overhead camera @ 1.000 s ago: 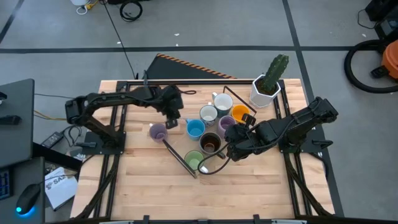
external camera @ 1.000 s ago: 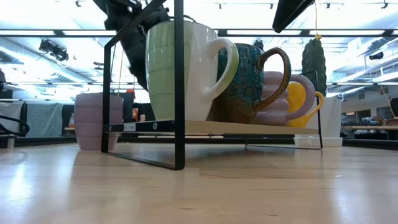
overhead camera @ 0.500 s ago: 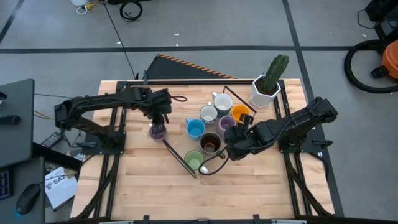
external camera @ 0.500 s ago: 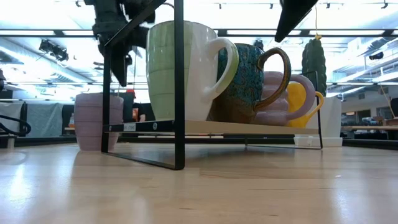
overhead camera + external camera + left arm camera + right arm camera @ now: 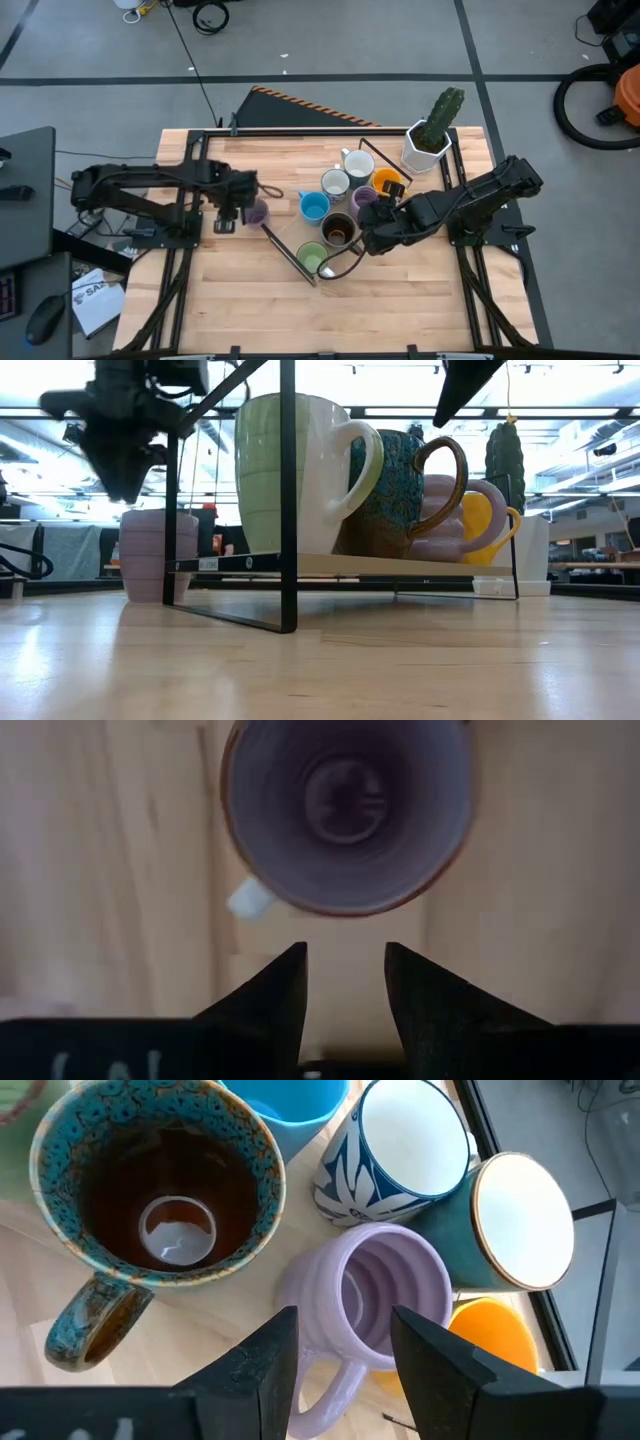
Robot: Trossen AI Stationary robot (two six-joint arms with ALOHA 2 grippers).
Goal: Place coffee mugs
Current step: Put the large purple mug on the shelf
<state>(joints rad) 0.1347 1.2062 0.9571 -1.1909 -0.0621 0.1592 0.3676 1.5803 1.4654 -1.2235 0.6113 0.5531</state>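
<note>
A lavender mug stands upright on its base on the table, left of the rack; it shows from above in the left wrist view and in the low view. My left gripper hovers open just to its left, clear of it. Several mugs stand on the rack's shelf: green, dark brown, lavender, orange, blue, two pale ones. My right gripper hangs open above the rack's lavender mug.
A white faceted pot with a green cactus stands at the table's far right corner. The black wire rack frame rises around the mugs. Bare wood lies along the table's near side.
My left gripper has travelled from beside the rack toward the table's left edge, passing over the lone lavender mug and ending left of it. The mug has stayed where it stood. My right arm has kept still.
</note>
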